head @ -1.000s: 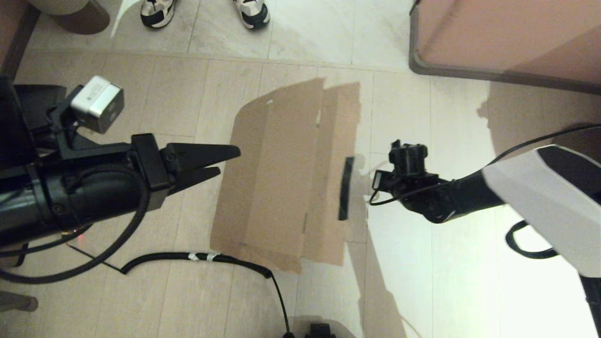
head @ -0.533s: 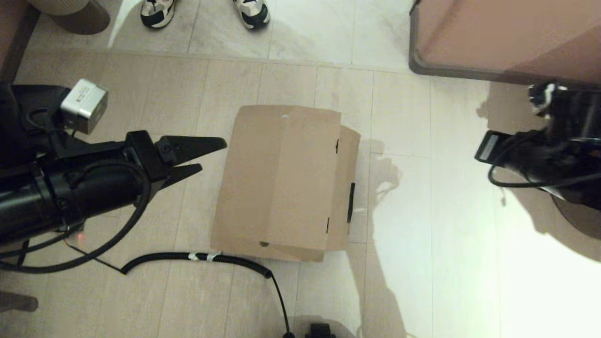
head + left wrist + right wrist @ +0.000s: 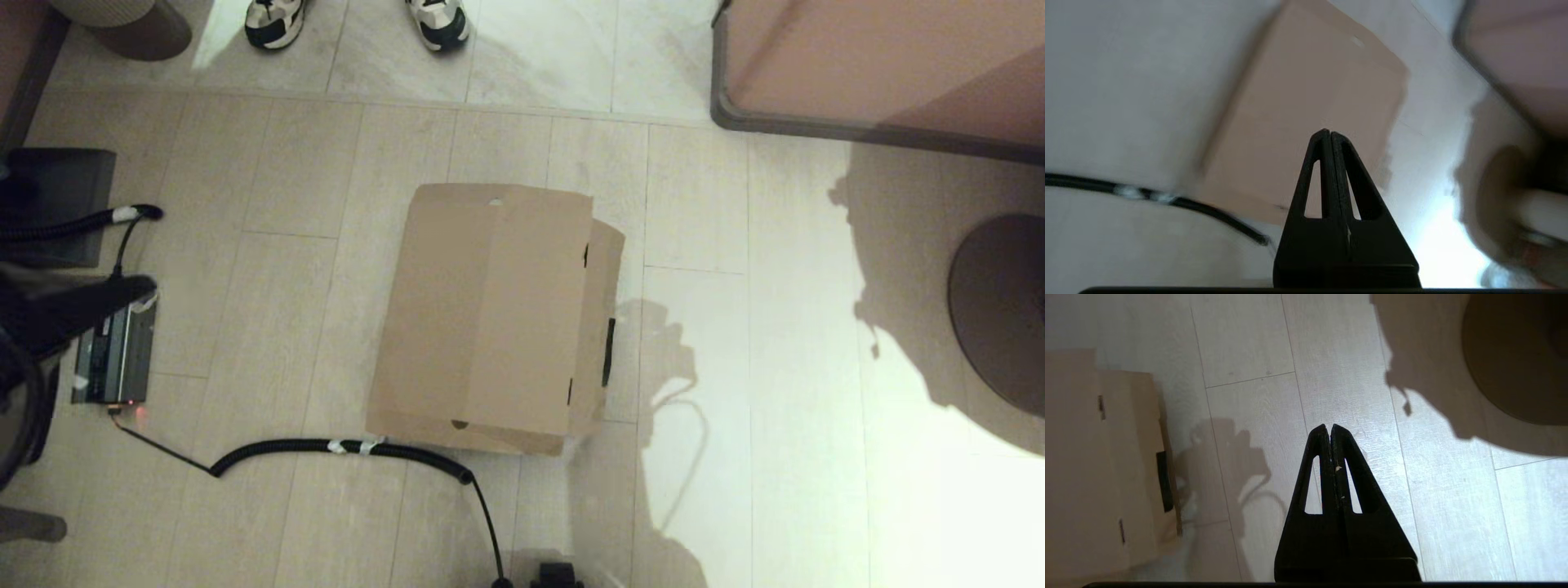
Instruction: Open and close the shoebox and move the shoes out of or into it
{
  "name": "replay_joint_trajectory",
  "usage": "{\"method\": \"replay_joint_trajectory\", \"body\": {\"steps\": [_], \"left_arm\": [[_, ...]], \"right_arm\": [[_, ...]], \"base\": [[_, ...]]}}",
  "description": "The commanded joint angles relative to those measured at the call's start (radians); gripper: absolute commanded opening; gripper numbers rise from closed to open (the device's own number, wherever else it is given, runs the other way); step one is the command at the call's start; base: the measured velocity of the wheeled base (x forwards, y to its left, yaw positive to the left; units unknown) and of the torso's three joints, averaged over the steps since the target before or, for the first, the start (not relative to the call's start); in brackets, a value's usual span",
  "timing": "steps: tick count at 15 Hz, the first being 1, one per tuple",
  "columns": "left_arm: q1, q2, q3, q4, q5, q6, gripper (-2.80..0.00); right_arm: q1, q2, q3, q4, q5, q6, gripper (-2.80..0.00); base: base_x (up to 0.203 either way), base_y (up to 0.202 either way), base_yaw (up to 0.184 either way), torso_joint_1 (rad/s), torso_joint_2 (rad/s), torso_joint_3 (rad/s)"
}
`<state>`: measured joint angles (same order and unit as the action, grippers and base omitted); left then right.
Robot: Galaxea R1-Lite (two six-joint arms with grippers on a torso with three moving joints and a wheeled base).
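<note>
Both arms have pulled back out of the head view since a second ago: the left, then reaching toward the shoebox (image 3: 490,318), now shows only as a dark blur at the left edge; the right is gone from that view. Lid, closed then, still lies closed. Shoebox sits mid-floor (image 3: 710,367), tape strip (image 3: 608,351) on its right-hand flap edge. Shoes visible. Left gripper (image 3: 1330,134) clenched, fingertips together, empty, hanging in the air with the box beyond it. Right gripper (image 3: 1329,428) likewise clenched and empty, over bare floor, box off to its side, apart. Black cable (image 3: 343,447) runs along the box's near side. Two white-and-black sneakers (image 3: 273,20) stand at the far edge.
</note>
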<state>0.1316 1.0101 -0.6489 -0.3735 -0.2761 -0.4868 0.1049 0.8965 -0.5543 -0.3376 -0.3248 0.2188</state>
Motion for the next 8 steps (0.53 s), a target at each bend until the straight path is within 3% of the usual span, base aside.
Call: {"method": "replay_joint_trajectory", "body": {"steps": [1, 4, 6, 8], "left_arm": [[0.055, -0.178, 0.085, 0.02, 0.014, 0.104, -2.8], [0.072, -0.35, 0.146, 0.169, 0.063, 0.366, -2.8], [0.072, -0.492, 0.255, 0.273, 0.067, 0.467, -2.8], [0.069, -0.647, 0.423, 0.326, 0.069, 0.524, -2.8]], "right_arm": [[-0.001, -0.236, 0.046, 0.052, 0.009, -0.012, -2.8], [-0.003, -0.478, 0.127, 0.272, 0.035, -0.126, -2.8], [-0.003, -0.603, 0.251, 0.371, 0.035, -0.212, -2.8], [-0.003, -0.619, 0.414, 0.314, 0.011, -0.244, -2.8]], "base": [[0.0, 0.0, 0.0, 0.0, 0.0, 0.0], [0.0, 0.0, 0.0, 0.0, 0.0, 0.0], [0.0, 0.0, 0.0, 0.0, 0.0, 0.0], [0.0, 0.0, 0.0, 0.0, 0.0, 0.0]]}}
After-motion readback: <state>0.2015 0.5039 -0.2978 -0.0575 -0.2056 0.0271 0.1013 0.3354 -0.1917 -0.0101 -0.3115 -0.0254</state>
